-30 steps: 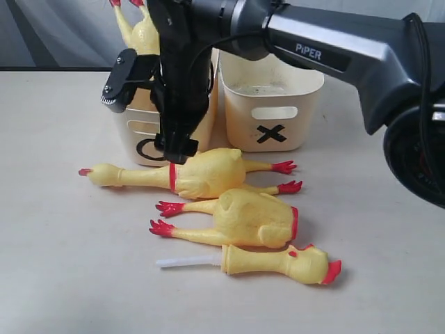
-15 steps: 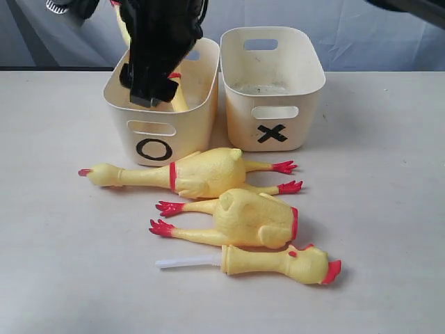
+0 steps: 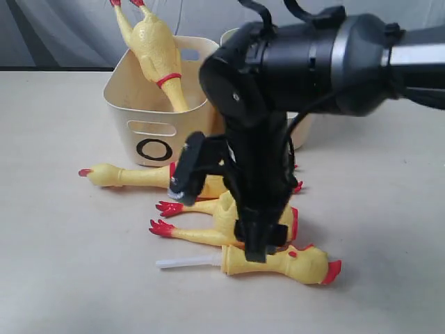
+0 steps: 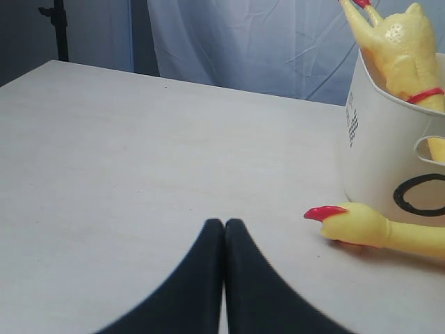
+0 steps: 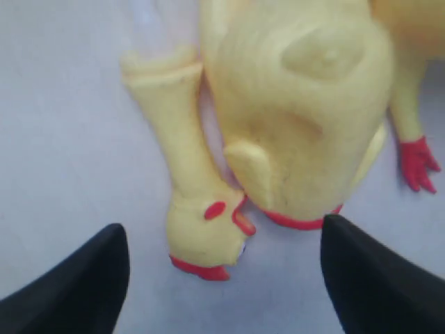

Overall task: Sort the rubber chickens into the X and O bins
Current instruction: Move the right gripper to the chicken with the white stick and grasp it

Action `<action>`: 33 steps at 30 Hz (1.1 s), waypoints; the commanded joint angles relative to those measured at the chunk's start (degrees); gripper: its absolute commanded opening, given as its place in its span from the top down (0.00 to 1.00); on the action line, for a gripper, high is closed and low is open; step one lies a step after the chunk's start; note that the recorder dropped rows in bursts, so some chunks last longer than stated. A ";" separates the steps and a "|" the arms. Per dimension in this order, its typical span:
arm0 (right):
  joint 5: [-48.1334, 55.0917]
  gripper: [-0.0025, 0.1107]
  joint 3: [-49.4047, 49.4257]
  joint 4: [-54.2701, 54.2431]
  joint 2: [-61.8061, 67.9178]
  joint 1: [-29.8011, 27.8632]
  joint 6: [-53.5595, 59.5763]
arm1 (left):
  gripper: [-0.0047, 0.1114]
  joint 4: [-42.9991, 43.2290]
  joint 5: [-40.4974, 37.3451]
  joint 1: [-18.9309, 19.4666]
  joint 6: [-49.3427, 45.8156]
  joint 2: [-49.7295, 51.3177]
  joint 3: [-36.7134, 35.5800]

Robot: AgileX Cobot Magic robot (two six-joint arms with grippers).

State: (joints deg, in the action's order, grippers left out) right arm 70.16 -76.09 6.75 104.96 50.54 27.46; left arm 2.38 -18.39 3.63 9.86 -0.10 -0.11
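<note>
One whole rubber chicken point(image 3: 156, 49) stands head-down in the O bin point(image 3: 149, 111), feet in the air; the left wrist view shows that chicken point(image 4: 403, 42) and the O bin point(image 4: 379, 160) too. A second whole chicken point(image 3: 132, 176) lies on the table in front of the bin, its head point(image 4: 354, 224) well away from my left gripper point(image 4: 224, 224), which is shut and empty. The headless body point(image 3: 233, 216) and the head-neck piece point(image 3: 299, 263) lie nearer the front. My right gripper point(image 3: 259, 245) hangs open just above the head-neck piece point(image 5: 201, 236) and beside the body point(image 5: 299, 111).
My right arm hides most of the X bin; only a strip of the X bin rim point(image 3: 228, 36) shows and its mark is covered. A white tube point(image 3: 184, 262) sticks out of the neck piece. Bare tabletop point(image 4: 139, 153) spreads away from the O bin.
My right arm has swung from over the O bin down to the split chicken at the front. The chicken it was over now stands free in the O bin.
</note>
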 commanded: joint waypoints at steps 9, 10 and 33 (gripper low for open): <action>-9.88 0.37 14.00 -1.19 -1.89 -0.23 -0.27 | 0.96 0.03 0.31 -0.22 0.04 0.10 0.11; -10.33 0.37 14.87 -0.74 -1.83 -0.23 -0.27 | 0.96 0.03 0.31 -0.22 0.04 0.10 0.11; -21.09 0.97 26.41 0.34 -0.14 -0.23 -0.76 | 0.96 0.18 0.33 -0.22 0.04 0.10 0.11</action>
State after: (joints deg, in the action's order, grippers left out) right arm 46.70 -50.49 10.88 104.27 50.43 26.77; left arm 2.38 -18.39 3.63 9.86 -0.10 -0.11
